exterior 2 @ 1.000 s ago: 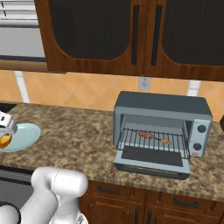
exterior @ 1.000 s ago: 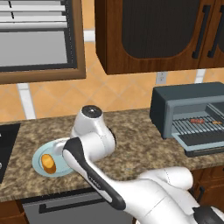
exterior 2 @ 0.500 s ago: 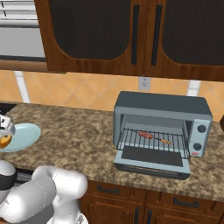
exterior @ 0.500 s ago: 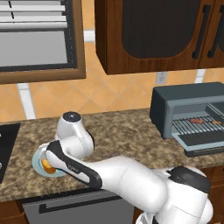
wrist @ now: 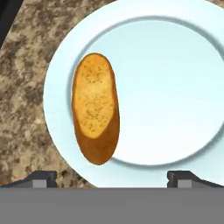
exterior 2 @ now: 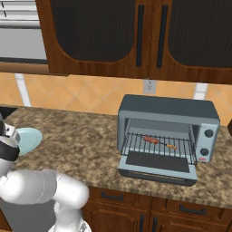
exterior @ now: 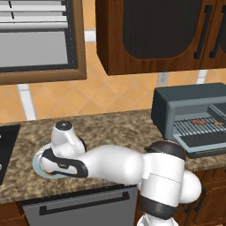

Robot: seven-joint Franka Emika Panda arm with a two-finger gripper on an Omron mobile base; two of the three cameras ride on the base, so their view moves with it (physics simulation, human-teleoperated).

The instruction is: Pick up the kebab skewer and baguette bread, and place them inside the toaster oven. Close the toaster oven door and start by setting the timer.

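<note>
The baguette bread [wrist: 95, 107], a golden oval loaf, lies on the left half of a pale blue plate [wrist: 175, 87]. My gripper [wrist: 111, 179] hovers over the plate, open wide, and the loaf sits just ahead of the gap, nearer the left fingertip [wrist: 41, 178]. In the left base view my hand [exterior: 62, 162] covers the plate [exterior: 37, 164]. The toaster oven [exterior 2: 165, 113] stands at the right of the counter. Its door [exterior 2: 156, 165] is folded down. The kebab skewer [exterior 2: 156, 141] rests on its wire rack, also seen as the skewer [exterior: 199, 121].
A black cooktop [exterior: 6, 150] borders the plate on the left. Dark wooden cabinets [exterior 2: 136, 36] hang above the granite counter [exterior 2: 81, 145]. Two knobs [exterior 2: 208, 134] sit on the oven's right front panel. Bare counter lies between plate and oven.
My arm has swung left and down over the plate. The hand now hides the loaf in the left base view. The oven and skewer have not moved.
</note>
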